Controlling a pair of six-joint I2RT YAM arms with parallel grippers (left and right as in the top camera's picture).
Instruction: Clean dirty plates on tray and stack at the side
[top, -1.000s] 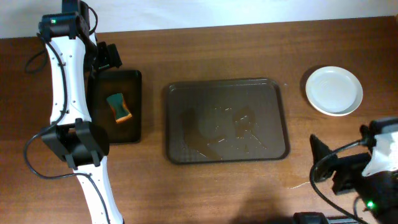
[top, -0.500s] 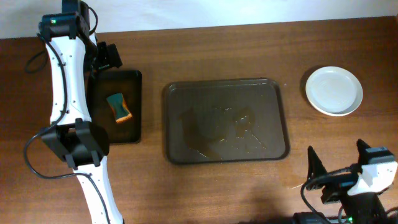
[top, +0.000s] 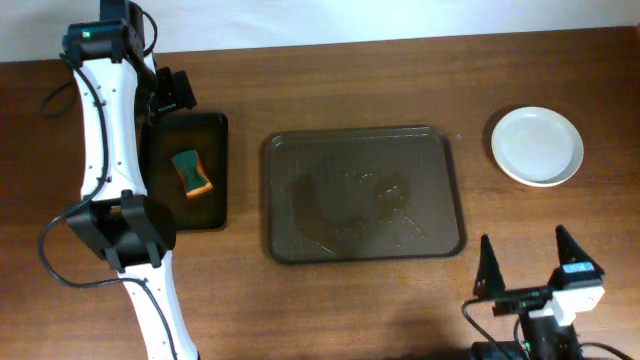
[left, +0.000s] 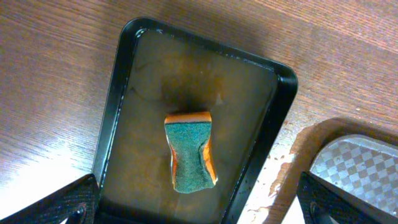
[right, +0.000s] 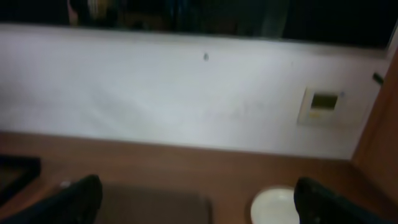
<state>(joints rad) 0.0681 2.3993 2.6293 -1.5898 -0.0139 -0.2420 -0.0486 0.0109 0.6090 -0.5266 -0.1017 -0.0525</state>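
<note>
Closest to my base is my right gripper. It hangs high over the near edge of the table with its jaws spread wide and nothing between them. In the right wrist view its two dark fingers sit at the bottom corners, pointing toward the back wall. Just beyond it lies the tray, large and dark brown, set square in the middle of the table, with wet streaks and glints across its floor. Past the tray's far right corner, and well apart from it, are the plates. They rest on the bare wood as one white round shape that looks clean on top. From above I cannot tell how many are stacked there, and my right wrist camera shows only a blurred white disc. Left of the tray is a narrower black tray holding a green-and-orange sponge, which lies flat with the green face up, touching neither long wall. Farthest out, my left gripper hovers above the black tray's far end, also wide open and empty. Its fingertips frame the sponge from above without touching it.
</note>
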